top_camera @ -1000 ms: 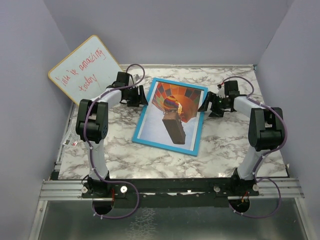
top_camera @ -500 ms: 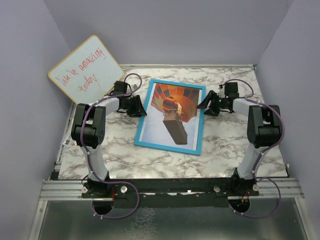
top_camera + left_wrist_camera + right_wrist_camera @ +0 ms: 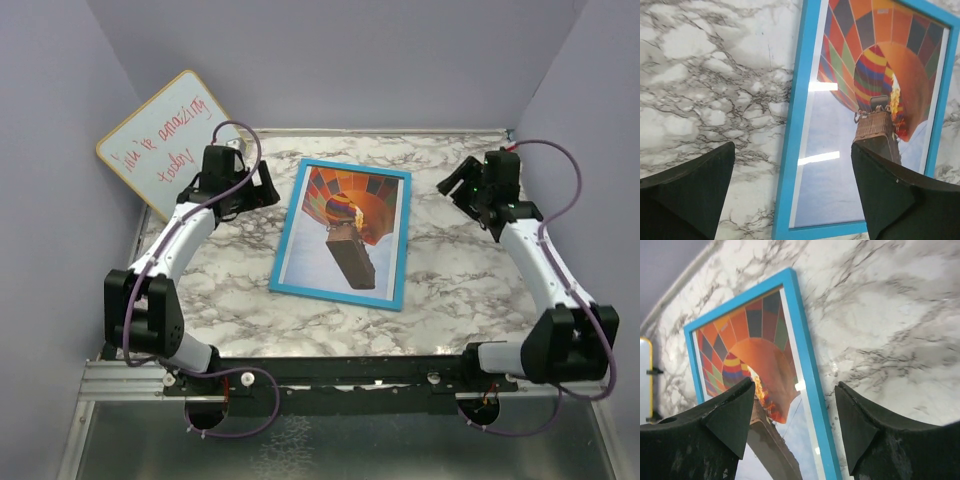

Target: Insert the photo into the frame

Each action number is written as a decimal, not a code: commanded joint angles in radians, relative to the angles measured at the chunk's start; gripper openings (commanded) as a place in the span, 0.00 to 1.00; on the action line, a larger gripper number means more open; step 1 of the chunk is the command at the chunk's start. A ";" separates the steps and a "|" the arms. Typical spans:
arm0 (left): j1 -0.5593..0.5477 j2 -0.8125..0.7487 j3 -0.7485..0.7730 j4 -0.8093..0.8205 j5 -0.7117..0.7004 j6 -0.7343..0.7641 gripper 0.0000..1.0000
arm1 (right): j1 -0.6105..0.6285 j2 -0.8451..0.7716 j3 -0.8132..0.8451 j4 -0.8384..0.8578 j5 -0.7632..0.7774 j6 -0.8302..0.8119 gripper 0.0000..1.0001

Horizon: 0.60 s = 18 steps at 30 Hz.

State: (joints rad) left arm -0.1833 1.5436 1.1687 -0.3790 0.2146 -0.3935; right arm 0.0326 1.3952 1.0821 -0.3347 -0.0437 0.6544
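On the worktop (image 3: 470, 280) the frame (image 3: 287, 235) is lying flat, blue face up, its long axis running away from the arm bases, with the photo (image 3: 345, 225) showing inside it. It is sitting between your arms. Your left hand (image 3: 262, 187) is hanging just beside its left edge and your right hand (image 3: 452, 185) a little farther off, the left gaping wide, the right partly open, both empty. Its back is hidden.

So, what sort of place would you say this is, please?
Probably a lab test booth: plain lilac walls box in a marble-patterned table, with left arm and right arm bolted to a metal rail.
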 commanded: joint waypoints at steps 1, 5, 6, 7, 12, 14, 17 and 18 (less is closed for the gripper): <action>0.001 -0.148 0.009 -0.035 -0.152 0.020 0.99 | -0.002 -0.197 -0.058 -0.185 0.297 0.046 0.70; 0.001 -0.272 -0.016 -0.035 -0.258 0.034 0.99 | -0.003 -0.405 -0.101 -0.257 0.407 0.057 0.70; 0.001 -0.308 -0.024 -0.034 -0.279 0.033 0.99 | -0.002 -0.457 -0.109 -0.271 0.430 0.056 0.70; 0.001 -0.344 -0.035 -0.027 -0.295 0.031 0.99 | -0.002 -0.502 -0.116 -0.283 0.446 0.056 0.70; 0.001 -0.509 -0.092 0.000 -0.359 0.020 0.99 | -0.002 -0.686 -0.103 -0.361 0.525 0.053 0.70; 0.001 -0.564 -0.117 0.009 -0.375 0.027 0.99 | -0.002 -0.740 -0.084 -0.395 0.557 0.053 0.70; 0.001 -0.643 -0.150 0.020 -0.400 0.045 0.99 | -0.002 -0.785 -0.051 -0.437 0.605 0.051 0.70; 0.001 -0.668 -0.159 0.020 -0.411 0.051 0.99 | -0.002 -0.795 -0.041 -0.449 0.616 0.051 0.70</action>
State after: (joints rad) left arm -0.1833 0.9569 1.0534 -0.3759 -0.1158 -0.3733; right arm 0.0326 0.6323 0.9966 -0.6804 0.4549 0.6998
